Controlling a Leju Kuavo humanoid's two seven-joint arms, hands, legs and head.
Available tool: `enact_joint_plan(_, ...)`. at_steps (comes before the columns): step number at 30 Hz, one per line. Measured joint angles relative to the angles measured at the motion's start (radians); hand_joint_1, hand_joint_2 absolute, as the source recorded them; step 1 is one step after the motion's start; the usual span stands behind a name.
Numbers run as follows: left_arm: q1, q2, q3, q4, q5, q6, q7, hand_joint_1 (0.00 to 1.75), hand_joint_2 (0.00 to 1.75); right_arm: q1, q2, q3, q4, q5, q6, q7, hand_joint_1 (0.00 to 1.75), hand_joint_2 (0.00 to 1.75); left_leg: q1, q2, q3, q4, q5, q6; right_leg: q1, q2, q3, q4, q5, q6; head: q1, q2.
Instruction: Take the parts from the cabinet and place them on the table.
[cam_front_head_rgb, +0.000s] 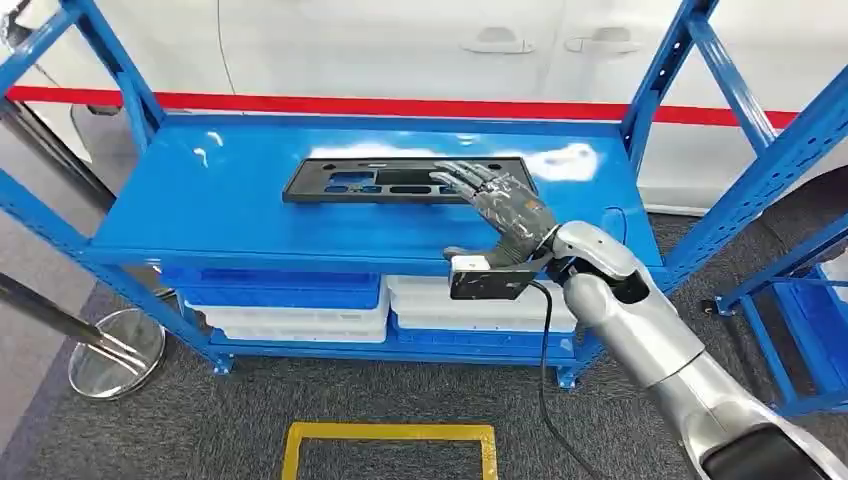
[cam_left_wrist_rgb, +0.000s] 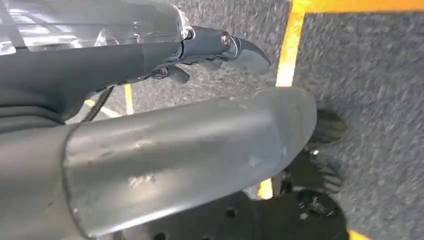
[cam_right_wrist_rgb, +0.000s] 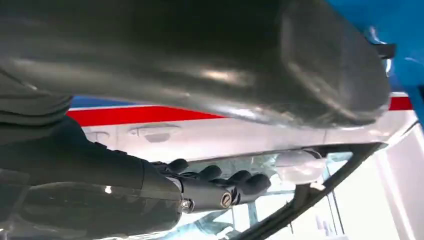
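Observation:
A flat black plastic part (cam_front_head_rgb: 370, 180) with several cut-outs lies on the top shelf of the blue cabinet (cam_front_head_rgb: 220, 215). My right hand (cam_front_head_rgb: 505, 208) reaches over the shelf's front edge, its fingers (cam_right_wrist_rgb: 225, 182) stretched out and spread above the part's right end, with nothing in it. From the right wrist, a white car's dark window frame runs just beyond the fingertips. I cannot tell if the fingers touch the part. My left hand (cam_left_wrist_rgb: 175, 145) hangs over the grey carpet, fingers (cam_left_wrist_rgb: 225, 47) loosely extended and holding nothing.
Blue (cam_front_head_rgb: 280, 288) and white (cam_front_head_rgb: 480, 305) bins sit stacked on the lower shelf. Blue uprights (cam_front_head_rgb: 665, 70) frame the shelf at both sides. A stanchion base (cam_front_head_rgb: 115, 350) stands at the left, another blue rack (cam_front_head_rgb: 800, 330) at the right. A yellow floor marking (cam_front_head_rgb: 390, 432) lies in front.

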Motion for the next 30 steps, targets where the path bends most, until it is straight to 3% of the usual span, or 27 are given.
enact_joint_plan(2,0.001,-0.002,0.000,0.000,0.000,0.000,0.000,0.00,0.00,0.001,-0.007,0.000,-0.004,0.000,0.000,0.001,0.00,0.00,0.006,0.008,-0.018,0.048,-0.028,-0.013,-0.003,-0.004,0.021,-0.011,-0.005,-0.007,0.000,0.000)
enact_joint_plan(3,0.001,-0.002,0.000,0.000,-0.001,0.000,0.000,0.00,0.00,0.002,-0.009,0.000,-0.004,0.000,0.001,0.000,0.00,0.00,0.010,0.008,-0.054,0.115,-0.057,-0.016,-0.003,-0.007,0.026,-0.012,-0.010,-0.015,0.000,0.000)
enact_joint_plan(5,0.000,-0.002,0.000,0.000,-0.001,0.000,0.000,0.00,0.00,0.011,-0.014,0.000,-0.004,0.000,0.004,0.000,0.00,0.00,0.013,0.009,-0.145,0.266,-0.101,-0.023,-0.002,-0.009,0.043,-0.011,-0.025,-0.016,0.000,0.000)
enact_joint_plan(6,0.002,-0.002,0.000,0.000,-0.001,0.000,0.000,0.00,0.00,0.016,-0.014,0.000,-0.004,0.000,0.005,0.001,0.00,0.00,0.015,0.010,-0.173,0.299,-0.095,-0.025,-0.002,-0.009,0.052,-0.011,-0.033,-0.015,0.000,0.000)
enact_joint_plan(7,0.003,-0.002,0.000,0.000,-0.002,0.000,0.000,0.00,0.00,0.020,-0.014,0.000,-0.004,0.000,0.005,0.001,0.00,0.00,0.017,0.010,-0.177,0.281,-0.058,-0.028,-0.003,-0.009,0.064,-0.011,-0.042,-0.012,0.000,0.000)
enact_joint_plan(8,0.003,-0.002,0.000,0.000,-0.003,0.000,0.000,0.00,0.00,0.022,-0.014,0.001,-0.004,0.000,0.005,0.001,0.00,0.00,0.019,0.011,-0.167,0.243,-0.021,-0.029,-0.004,-0.009,0.073,-0.011,-0.049,-0.010,0.000,0.000)
enact_joint_plan(10,0.002,-0.001,0.000,0.000,-0.004,0.000,-0.003,0.00,0.00,0.021,-0.014,0.001,-0.007,0.002,0.005,0.001,0.00,0.00,0.023,0.013,-0.106,0.066,0.100,-0.030,-0.008,-0.008,0.103,-0.009,-0.073,0.002,0.000,0.000)
enact_joint_plan(12,0.002,-0.001,0.001,0.000,-0.006,0.000,-0.003,0.00,0.00,0.016,-0.015,0.001,-0.009,0.005,0.008,0.003,0.00,0.00,0.012,0.008,-0.077,0.029,0.068,-0.017,-0.001,-0.004,0.105,-0.008,-0.084,0.016,0.000,0.000)
enact_joint_plan(13,0.001,-0.001,0.001,0.000,-0.008,0.000,-0.004,0.00,0.00,0.017,-0.015,0.001,-0.012,0.006,0.008,0.004,0.00,0.00,0.012,0.009,-0.081,0.031,0.061,-0.004,-0.001,-0.005,0.102,-0.010,-0.082,0.021,0.000,0.000)
enact_joint_plan(15,0.001,-0.001,0.001,0.000,-0.012,0.000,-0.005,0.00,0.00,0.019,-0.014,0.001,-0.015,0.007,0.008,0.004,0.00,0.00,0.013,0.006,-0.074,0.023,0.055,0.010,-0.004,-0.005,0.108,-0.009,-0.083,0.027,0.000,0.000)
enact_joint_plan(17,0.003,-0.001,0.001,0.000,-0.015,0.000,-0.007,0.00,0.00,0.017,-0.010,0.001,-0.018,0.009,0.008,0.003,0.00,0.00,0.017,0.004,-0.051,0.011,0.048,0.021,-0.008,-0.004,0.087,0.046,-0.099,0.032,0.000,0.000)
enact_joint_plan(19,-0.001,-0.001,0.002,0.000,-0.015,0.000,-0.010,0.00,0.00,0.017,-0.008,0.001,-0.018,0.011,0.008,0.003,0.00,0.00,0.015,0.002,-0.044,0.011,0.039,0.034,-0.007,-0.004,-0.006,0.189,-0.146,0.034,0.000,0.000)
enact_joint_plan(21,-0.004,-0.001,0.002,0.000,-0.018,-0.002,-0.013,0.00,0.00,0.026,-0.008,0.001,-0.018,0.014,0.010,0.003,0.00,0.00,0.010,-0.001,-0.031,0.011,0.027,0.038,-0.006,-0.004,-0.096,0.296,-0.167,0.033,0.000,0.000)
enact_joint_plan(22,-0.002,-0.001,0.002,0.000,-0.019,-0.002,-0.013,0.00,0.00,0.031,-0.008,0.001,-0.018,0.014,0.011,0.003,0.00,0.00,0.007,-0.003,-0.019,0.011,0.018,0.039,-0.005,-0.004,-0.116,0.295,-0.143,0.028,0.000,0.000)
enact_joint_plan(24,-0.001,-0.001,0.005,0.000,-0.021,-0.002,-0.014,0.00,0.00,0.032,-0.008,0.001,-0.018,0.016,0.013,0.003,0.00,0.00,0.001,-0.004,0.008,0.011,0.002,0.039,0.005,-0.004,-0.092,0.179,-0.031,0.011,0.000,0.000)
enact_joint_plan(25,-0.001,-0.001,0.007,0.000,-0.022,-0.002,-0.014,0.00,0.00,0.031,-0.008,0.001,-0.018,0.017,0.013,0.003,0.00,1.75,-0.001,-0.004,0.021,0.010,-0.008,0.038,0.013,-0.004,-0.066,0.089,0.036,-0.003,0.000,0.000)
enact_joint_plan(26,0.002,-0.004,0.010,0.000,-0.022,-0.002,-0.014,0.00,0.00,0.032,-0.008,0.001,-0.017,0.017,0.015,0.001,0.00,1.75,0.003,-0.004,0.022,0.005,-0.015,0.035,0.021,-0.007,-0.050,0.051,0.050,-0.021,0.000,0.000)
enact_joint_plan(27,-0.002,-0.012,0.013,0.002,-0.022,-0.002,-0.014,0.00,0.00,0.033,-0.006,0.001,-0.016,0.017,0.019,0.001,0.00,1.75,0.000,-0.003,0.029,0.005,-0.018,0.029,0.028,-0.010,-0.056,0.037,0.030,-0.025,0.000,0.000)
enact_joint_plan(28,-0.004,-0.009,0.015,0.001,-0.023,0.000,-0.014,0.00,0.00,0.031,-0.005,0.002,-0.016,0.018,0.023,0.000,0.00,1.75,0.005,-0.003,0.024,0.003,-0.021,0.020,0.030,-0.010,-0.041,0.007,0.034,-0.024,0.003,0.000)
enact_joint_plan(29,-0.004,-0.009,0.017,0.001,-0.023,0.000,-0.012,0.00,0.00,0.032,-0.005,0.002,-0.018,0.018,0.025,0.002,0.00,1.75,0.004,-0.001,0.036,0.003,-0.018,0.014,0.032,-0.009,-0.040,0.002,0.037,-0.022,0.003,0.000)
enact_joint_plan(30,-0.005,-0.009,0.017,0.001,-0.024,0.000,-0.014,0.00,0.00,0.030,-0.005,0.003,-0.020,0.018,0.030,0.003,0.00,1.75,-0.001,0.003,0.046,-0.010,-0.019,0.009,0.032,-0.011,-0.030,-0.006,0.033,-0.026,0.002,0.000)
